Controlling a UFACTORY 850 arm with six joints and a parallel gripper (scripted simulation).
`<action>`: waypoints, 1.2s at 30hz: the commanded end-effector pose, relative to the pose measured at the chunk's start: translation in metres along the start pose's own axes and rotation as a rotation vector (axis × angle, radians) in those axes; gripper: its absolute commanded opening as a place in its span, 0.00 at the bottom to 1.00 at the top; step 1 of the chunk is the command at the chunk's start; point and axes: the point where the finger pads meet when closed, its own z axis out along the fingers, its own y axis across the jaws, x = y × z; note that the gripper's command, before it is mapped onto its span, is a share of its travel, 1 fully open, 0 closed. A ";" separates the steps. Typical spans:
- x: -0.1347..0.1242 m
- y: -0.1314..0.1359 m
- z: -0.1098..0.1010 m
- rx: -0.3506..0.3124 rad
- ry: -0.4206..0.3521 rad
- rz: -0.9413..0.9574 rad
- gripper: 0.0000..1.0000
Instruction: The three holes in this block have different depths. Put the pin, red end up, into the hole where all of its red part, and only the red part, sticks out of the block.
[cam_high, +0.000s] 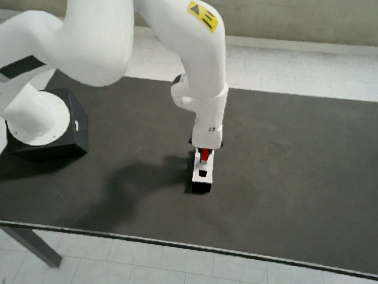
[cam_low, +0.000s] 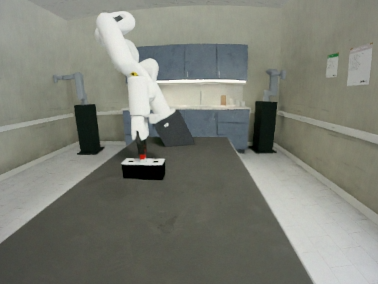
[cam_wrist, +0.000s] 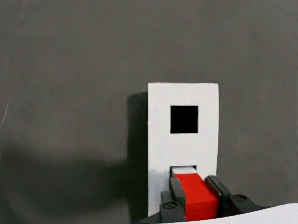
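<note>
The white-topped block with black sides (cam_high: 202, 180) (cam_low: 143, 171) (cam_wrist: 159, 145) lies on the dark table. My gripper (cam_high: 205, 150) (cam_low: 142, 151) (cam_wrist: 190, 192) is shut on the pin (cam_high: 205, 155) (cam_low: 142, 156) (cam_wrist: 195, 196), red end up, over the block's middle hole. In the wrist view a short pale stretch of the pin shows below the red, at the hole's mouth; its lower end is hidden, and its depth cannot be told. An empty square end hole (cam_high: 202, 173) (cam_low: 131, 161) (cam_wrist: 184, 119) lies beside it. The other end hole (cam_low: 155, 161) shows only in the exterior view.
The arm's black base block (cam_high: 77, 132) (cam_low: 175, 131) stands on the table (cam_high: 295, 200) (cam_low: 210, 220), at the left in the top view and behind the block in the exterior view. The table's long front edge runs along the bottom of the top view.
</note>
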 end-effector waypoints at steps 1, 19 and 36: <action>0.000 0.001 -0.001 -0.002 0.000 0.000 0.00; 0.000 0.000 0.003 -0.002 0.000 0.000 0.00; 0.001 0.001 0.003 -0.002 0.000 0.000 0.00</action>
